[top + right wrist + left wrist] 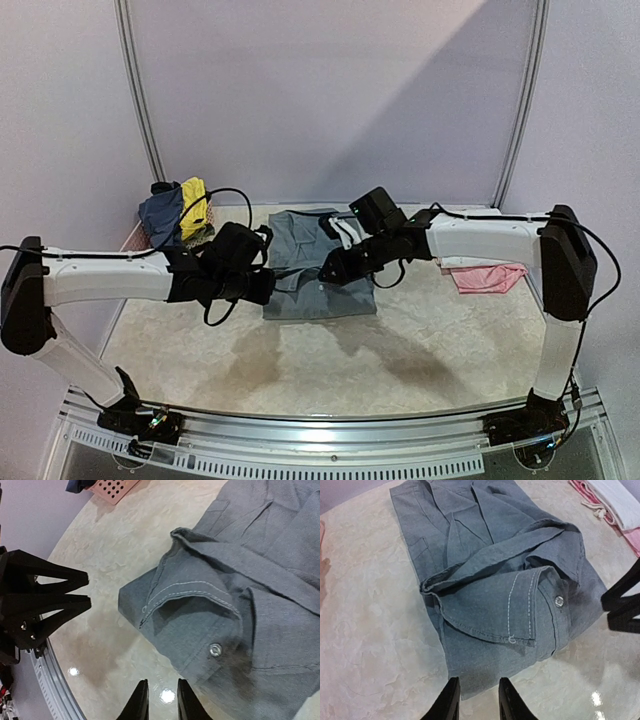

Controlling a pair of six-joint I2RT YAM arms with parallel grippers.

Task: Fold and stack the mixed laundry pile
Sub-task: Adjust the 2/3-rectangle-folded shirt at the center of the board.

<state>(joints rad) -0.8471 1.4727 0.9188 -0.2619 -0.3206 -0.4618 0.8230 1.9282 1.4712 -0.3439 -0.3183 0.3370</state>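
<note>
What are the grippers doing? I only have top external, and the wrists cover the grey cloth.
Observer: Neither holds anything. The left wrist view shows the left gripper at a corner of the grey shirt, jaws a little apart and not closed on cloth.
Operator: Right one?
Observer: The right gripper is open a little too, over bare table just off the shirt's edge.
Operator: Fold tidy?
Observer: Not flat. Near the snap button a stitched flap stands up, with a dark hollow under it.
</note>
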